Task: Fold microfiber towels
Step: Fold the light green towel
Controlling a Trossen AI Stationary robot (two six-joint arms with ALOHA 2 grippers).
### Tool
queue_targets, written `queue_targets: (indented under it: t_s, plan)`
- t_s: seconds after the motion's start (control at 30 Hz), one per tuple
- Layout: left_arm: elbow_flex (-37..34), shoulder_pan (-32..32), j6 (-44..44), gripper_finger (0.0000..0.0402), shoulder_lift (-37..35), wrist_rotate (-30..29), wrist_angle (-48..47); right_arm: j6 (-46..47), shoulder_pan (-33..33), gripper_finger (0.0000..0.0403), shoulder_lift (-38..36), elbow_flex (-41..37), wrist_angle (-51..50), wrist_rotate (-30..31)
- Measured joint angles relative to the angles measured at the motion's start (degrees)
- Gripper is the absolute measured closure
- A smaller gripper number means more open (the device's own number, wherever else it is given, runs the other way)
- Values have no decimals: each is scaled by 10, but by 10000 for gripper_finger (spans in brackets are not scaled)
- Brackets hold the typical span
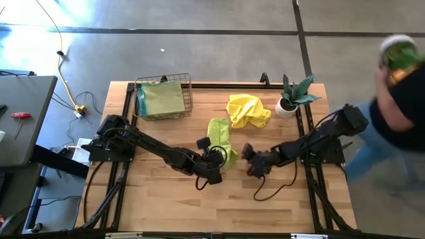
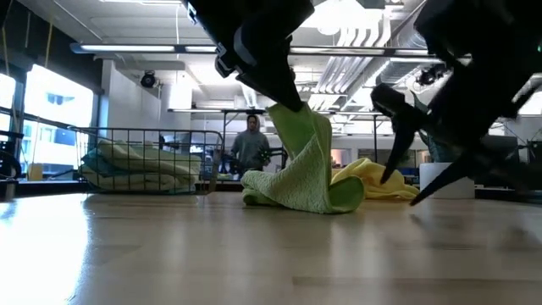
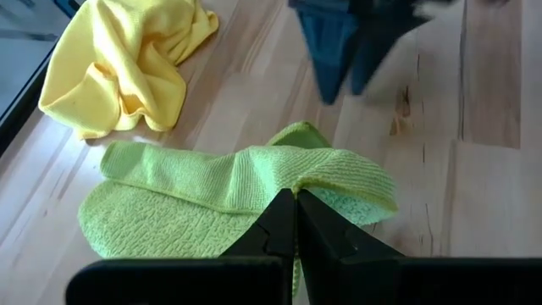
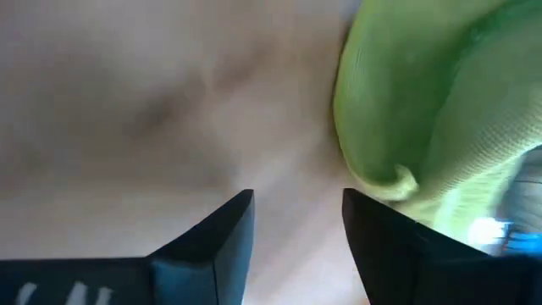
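While the tabletop point(image 1: 166, 199) carries a crumpled yellow towel point(image 1: 248, 110) behind, the lime towel point(image 1: 220, 135) lies mid-table with one edge pinched and lifted by the left gripper point(image 3: 295, 222), apparently for spreading, as the right gripper point(image 4: 296, 224) waits beside it, parted and empty.

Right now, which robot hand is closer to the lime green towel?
Left. The left gripper is shut on the lime green towel; the right gripper is open just beside it, not touching.
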Motion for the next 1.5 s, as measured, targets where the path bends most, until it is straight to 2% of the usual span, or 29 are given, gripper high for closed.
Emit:
queue_targets:
  t_s: [0.13, 0.2, 0.5, 0.73, 0.8, 1.03, 1.23, 1.5]
  plan:
    - [0, 0, 0, 401, 0, 0, 0, -136, 7, 246, 44, 0, 35, 117]
    - [0, 0, -1, 401, 0, 0, 0, -160, 9, 256, 59, 0, 51, 142]
    - [0, 0, -5, 401, 0, 0, -19, -172, 24, 265, 67, 0, 112, 149]
    - [0, 0, -19, 402, 0, 0, -29, -178, 46, 265, 67, 0, 146, 112]
    - [0, 0, -19, 402, 0, 0, -28, -177, 43, 265, 71, 0, 145, 94]
    - [0, 0, -26, 402, 0, 0, -25, -219, 21, 265, 95, 0, 167, 89]
    - [0, 0, -34, 401, 0, 0, -25, -276, -1, 265, 124, 3, 209, 96]
    - [0, 0, -35, 402, 0, 0, -25, -279, -20, 266, 129, 2, 232, 128]
